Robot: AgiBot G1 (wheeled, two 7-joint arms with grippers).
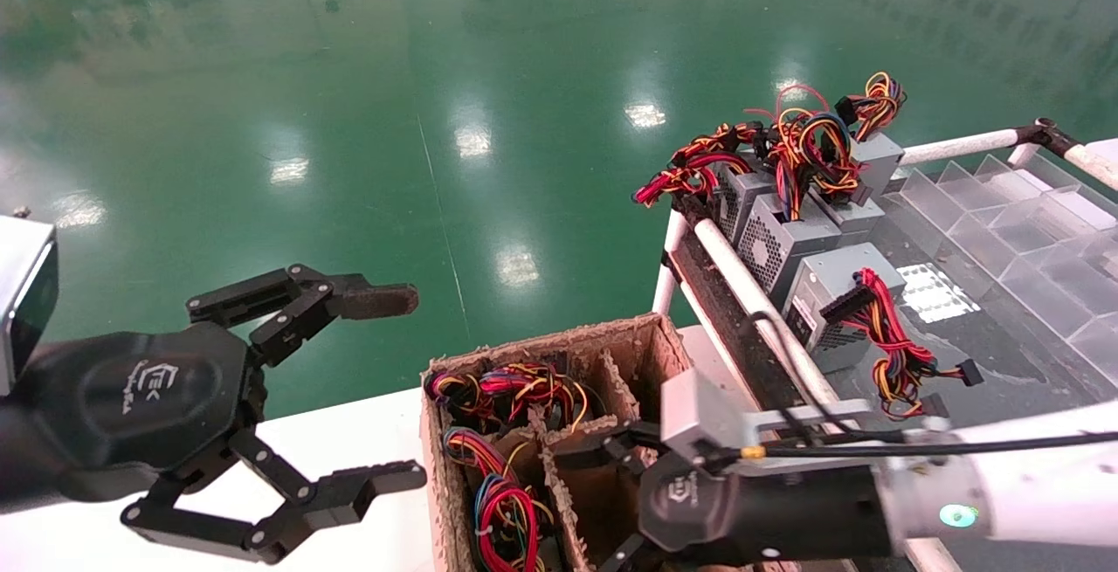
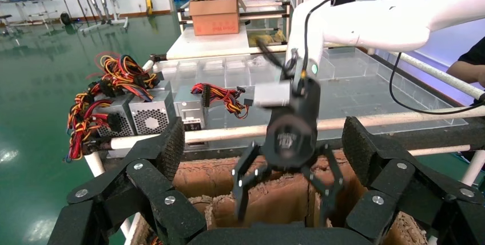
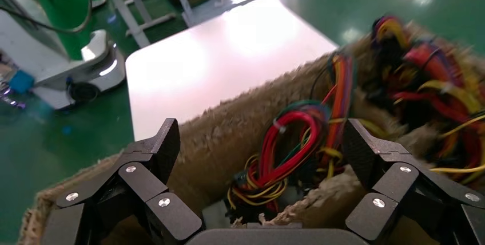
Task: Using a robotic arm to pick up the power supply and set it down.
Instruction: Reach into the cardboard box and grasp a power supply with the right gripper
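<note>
head: left gripper point(image 1: 397, 384) spread wide, parked left of cardboard box point(image 1: 454, 485); right gripper point(image 1: 624, 502) over box's near-right cell | left wrist: right gripper point(image 2: 283, 196) splayed wide, empty | right wrist: power supply point(image 3: 223, 213) low inside box, wires point(image 3: 291, 147) above.

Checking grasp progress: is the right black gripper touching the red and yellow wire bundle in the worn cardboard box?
Apart. The right wrist view shows the right gripper open, with the wire bundle lying deeper in the cardboard box, clear of both fingers.
</note>
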